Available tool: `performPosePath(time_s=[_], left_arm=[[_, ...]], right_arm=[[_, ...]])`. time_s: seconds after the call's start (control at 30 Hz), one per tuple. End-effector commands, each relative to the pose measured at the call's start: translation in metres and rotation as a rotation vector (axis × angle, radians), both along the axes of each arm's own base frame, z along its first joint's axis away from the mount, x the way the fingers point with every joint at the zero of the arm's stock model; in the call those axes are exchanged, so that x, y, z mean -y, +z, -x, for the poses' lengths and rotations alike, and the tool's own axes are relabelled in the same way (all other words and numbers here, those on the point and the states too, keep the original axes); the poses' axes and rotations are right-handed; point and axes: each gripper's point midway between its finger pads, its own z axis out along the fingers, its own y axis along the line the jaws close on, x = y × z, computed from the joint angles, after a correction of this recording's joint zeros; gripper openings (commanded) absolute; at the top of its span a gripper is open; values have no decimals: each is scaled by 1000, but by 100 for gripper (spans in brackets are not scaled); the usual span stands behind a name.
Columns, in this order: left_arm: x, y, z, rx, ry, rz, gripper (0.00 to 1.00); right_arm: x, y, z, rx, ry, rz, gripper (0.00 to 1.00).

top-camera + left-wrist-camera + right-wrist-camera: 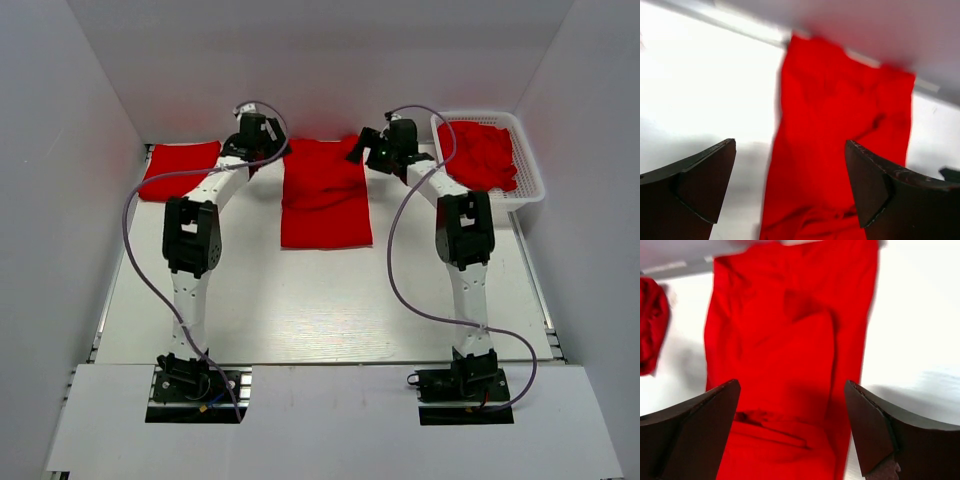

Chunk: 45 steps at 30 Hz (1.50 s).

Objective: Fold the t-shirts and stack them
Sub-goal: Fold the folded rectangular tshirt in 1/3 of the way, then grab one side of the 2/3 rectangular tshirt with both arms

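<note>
A red t-shirt [325, 195] lies on the table at the back middle, folded into a long narrow strip. It also shows in the left wrist view [835, 150] and the right wrist view [785, 365]. My left gripper [272, 148] hovers open over its far left corner. My right gripper [362, 148] hovers open over its far right corner. Both are empty. A folded red t-shirt [180, 168] lies at the back left. Crumpled red t-shirts [480, 152] fill the white basket [528, 190].
The basket stands at the back right, against the right wall. White walls close in the table on three sides. The right wrist view shows a bit of the folded shirt at its left edge [651, 325].
</note>
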Motion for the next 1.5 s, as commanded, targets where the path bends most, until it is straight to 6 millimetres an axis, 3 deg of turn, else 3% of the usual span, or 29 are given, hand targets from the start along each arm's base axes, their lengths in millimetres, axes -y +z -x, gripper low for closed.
performPosePath(time_s=[0.0,0.03,0.1,0.13,0.17,0.2,0.23,0.27,0.3,0.33,0.37,0.4,0.43,0.5,0.6,0.8,0.9,0.97,1.0,1.2,1.47], left_arm=[[-10,42,-16,67,9,23,100],[-11,40,-14,57,-21,21,100],[-8,43,-1,46,-70,15,100],[-9,48,13,57,-99,2,100],[-9,51,22,60,-118,4,100],[-1,53,35,58,-147,15,100],[-4,29,54,15,-157,15,100],[-4,55,68,64,-171,30,100],[2,56,81,67,-201,44,100],[0,35,99,37,-211,46,100],[0,36,110,43,-227,57,100],[10,51,125,72,-277,85,100],[11,30,142,30,-304,97,100],[20,27,159,22,-362,145,100],[24,3,187,-54,-397,159,100],[5,-14,236,-128,-363,135,100],[-9,-24,252,-155,-325,95,100],[-15,-22,260,-148,-307,82,100],[-16,-26,265,-157,-307,80,100],[-21,-35,278,-174,-298,73,100],[-18,-43,273,-201,-300,84,100]], right_arm=[[6,74,-12,134,-8,-67,90],[8,54,-1,127,36,0,90],[4,78,22,155,100,20,90],[4,78,36,173,146,58,90],[0,65,53,139,194,59,90],[-2,53,69,109,230,63,90],[-6,72,78,171,273,92,90],[-8,52,97,110,302,112,90],[-13,51,106,122,355,123,90],[-22,57,116,135,390,127,90],[-29,46,130,106,431,142,90],[-38,45,140,98,473,134,90],[-43,41,146,86,488,131,90],[-57,27,164,56,541,130,90],[-71,13,177,24,574,126,90],[-94,-10,180,4,615,123,90],[-105,-21,175,7,625,118,90],[-116,-16,173,37,656,100,90],[-119,-28,173,22,663,101,90],[-129,-32,157,70,638,92,90],[-131,-29,125,159,527,96,90]])
